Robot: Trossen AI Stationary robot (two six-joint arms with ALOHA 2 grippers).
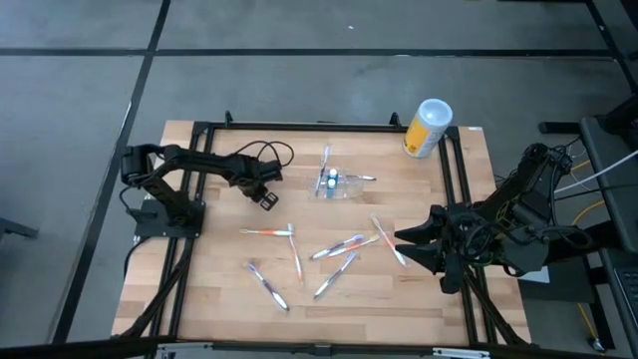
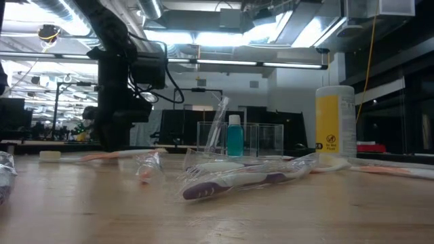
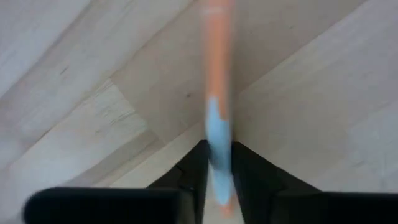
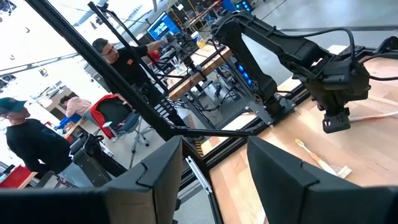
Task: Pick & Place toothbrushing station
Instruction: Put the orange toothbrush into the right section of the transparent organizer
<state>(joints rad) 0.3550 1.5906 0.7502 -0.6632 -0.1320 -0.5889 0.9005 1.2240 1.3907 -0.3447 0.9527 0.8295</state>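
Wooden tabletop (image 1: 219, 279) holds the clear plastic toothbrushing station (image 1: 335, 184), left of which the left gripper (image 1: 267, 199) pinches an orange-and-blue toothbrush (image 3: 216, 106), while the right gripper (image 1: 404, 242) idles agape to the station's lower right.

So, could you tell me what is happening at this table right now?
The left gripper is over the table's left side, its fingers around an orange and blue toothbrush. The right gripper waits open at the right edge, holding nothing. The clear toothbrushing station stands near the back with a toothbrush and a small blue bottle in it. More toothbrushes lie scattered on the wood, and a yellow canister stands at the back right.
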